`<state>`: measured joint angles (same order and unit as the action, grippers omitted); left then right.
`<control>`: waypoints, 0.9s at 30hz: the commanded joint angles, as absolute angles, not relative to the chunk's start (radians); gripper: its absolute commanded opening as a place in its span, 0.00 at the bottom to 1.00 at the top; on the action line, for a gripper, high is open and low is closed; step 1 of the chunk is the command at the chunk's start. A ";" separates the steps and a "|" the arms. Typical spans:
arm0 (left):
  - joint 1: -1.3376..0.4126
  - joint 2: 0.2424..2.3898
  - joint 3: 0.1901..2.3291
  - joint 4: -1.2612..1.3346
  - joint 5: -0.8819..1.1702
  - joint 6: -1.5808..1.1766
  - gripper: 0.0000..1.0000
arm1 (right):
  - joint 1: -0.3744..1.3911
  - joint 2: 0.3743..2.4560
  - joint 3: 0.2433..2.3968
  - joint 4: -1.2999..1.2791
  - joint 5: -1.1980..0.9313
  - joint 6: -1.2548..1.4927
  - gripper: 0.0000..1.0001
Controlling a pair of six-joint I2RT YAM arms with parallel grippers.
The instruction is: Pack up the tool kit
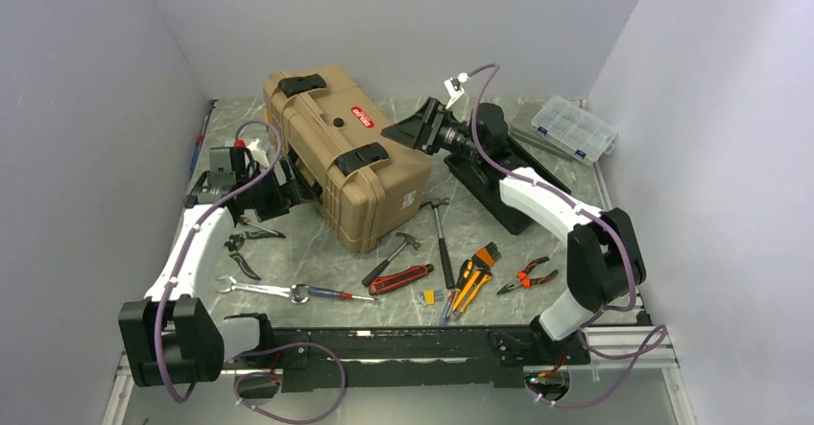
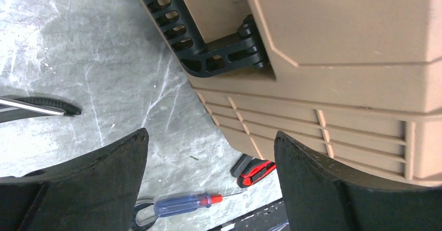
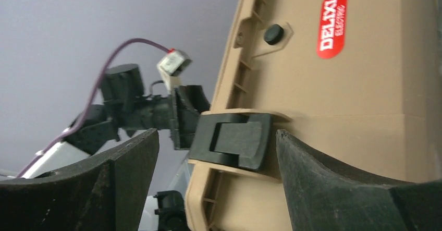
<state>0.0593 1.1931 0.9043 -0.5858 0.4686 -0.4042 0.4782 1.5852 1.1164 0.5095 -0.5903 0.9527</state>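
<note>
Black base rail (image 1: 403,341) runs along the near edge and carries both arms. Work surface: grey marbled table (image 1: 307,257), closed in on three sides by plain pale walls (image 1: 403,22).

Tan toolbox (image 1: 336,171) sits left of centre toward the rear. It is shut, with its red label (image 1: 362,116) and two black latches facing up.

Left gripper (image 2: 211,134) is spread wide and empty, close beside the box's black handle (image 2: 208,59). Right gripper (image 3: 217,134) is likewise spread wide and holds nothing. One latch (image 3: 234,145) shows between its fingers; contact cannot be confirmed.

Loose on the table in front of the box:
- hammer (image 1: 389,260)
- red utility knife (image 1: 401,278)
- wrench (image 1: 259,289)
- blue-handled screwdriver (image 1: 331,294)
- pliers (image 1: 528,274)

Clear organiser case (image 1: 574,128) lies in the far right corner.
</note>
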 commanded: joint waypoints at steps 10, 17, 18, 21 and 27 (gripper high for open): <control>0.018 1.064 0.902 -0.463 0.626 -0.433 0.84 | 0.492 1.734 1.300 0.243 -0.756 0.859 0.76; -0.115 1.088 0.964 -0.436 0.551 -0.447 0.81 | 0.497 1.780 1.315 0.391 -0.888 0.989 0.65; -0.119 1.096 0.973 -0.433 0.546 -0.450 0.81 | 0.498 1.785 1.319 0.401 -0.902 1.001 0.64; -0.128 1.121 1.000 -0.433 0.519 -0.447 0.80 | 0.503 1.787 1.335 0.383 -0.921 1.000 0.59; -0.146 1.188 1.045 -0.434 0.495 -0.438 0.79 | 0.516 1.772 1.385 0.258 -0.900 0.919 0.33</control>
<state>-0.1337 1.1378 0.9791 -0.5449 0.5629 -0.4305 0.4885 1.7889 1.2999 0.3054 -0.8410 0.9504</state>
